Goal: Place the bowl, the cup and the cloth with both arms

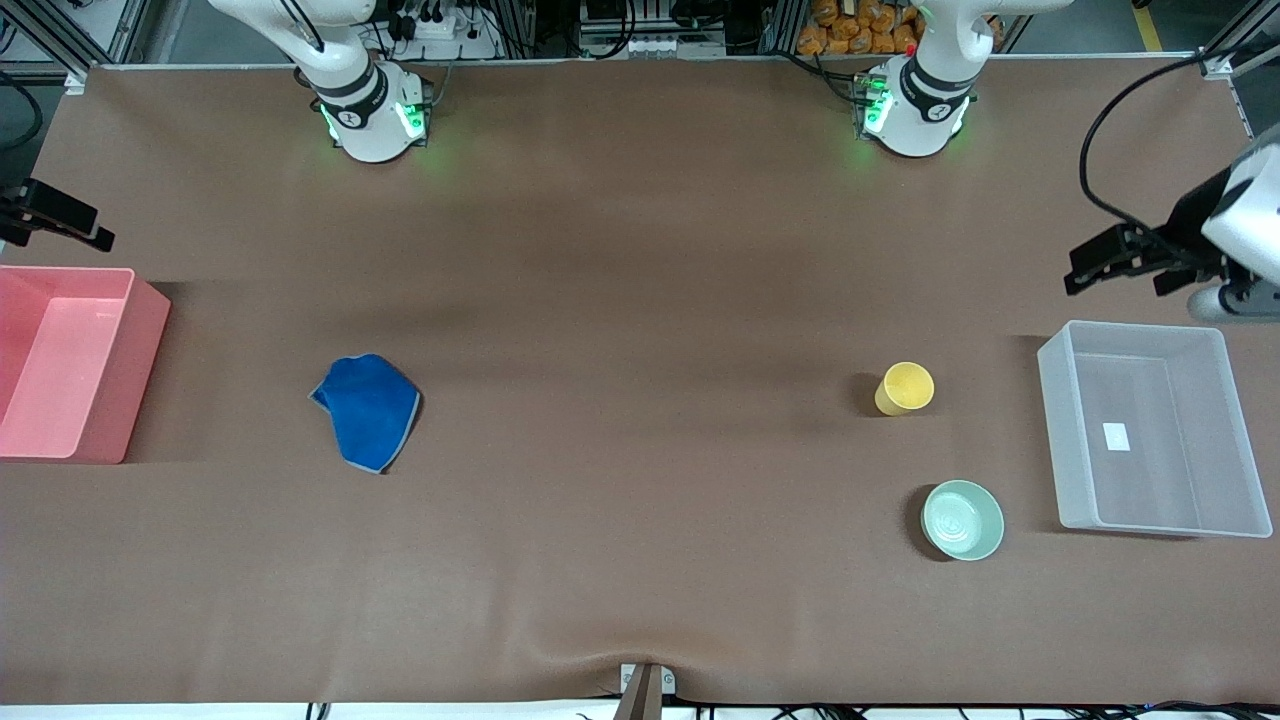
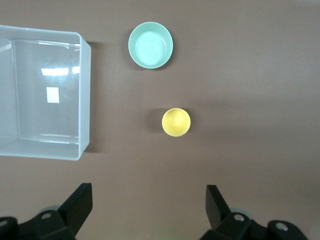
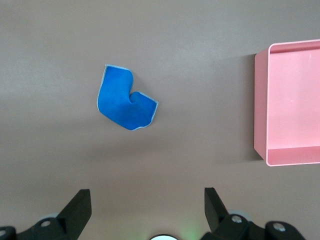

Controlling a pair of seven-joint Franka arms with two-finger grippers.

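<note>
Cloth [image 1: 367,410], royal blue with a thin grey edge, lies crumpled on the brown table [image 1: 620,300] toward the right arm's end, beside the pink bin [image 1: 62,360] but well apart from it. The yellow cup [image 1: 905,388] stands upright toward the left arm's end, and the mint-green bowl [image 1: 962,519] sits near it, nearer to the front camera. Both lie beside the clear plastic bin [image 1: 1152,440], which holds only a small white label [image 1: 1115,436].

The left gripper [image 1: 1085,268] hangs in the air over the table's edge at the left arm's end, high up and not over the clear bin. In the left wrist view its fingers [image 2: 77,205] stand wide apart with nothing between them; the cup [image 2: 176,122] and bowl [image 2: 150,45] lie on the table well clear of the fingertips, untouched.

The right gripper [image 1: 60,222] hovers at the right arm's end of the table, high over a bare spot farther from the front camera than the cloth. Its fingers [image 3: 79,207] are likewise spread and empty, and the cloth [image 3: 124,104] rests well away from them.
</note>
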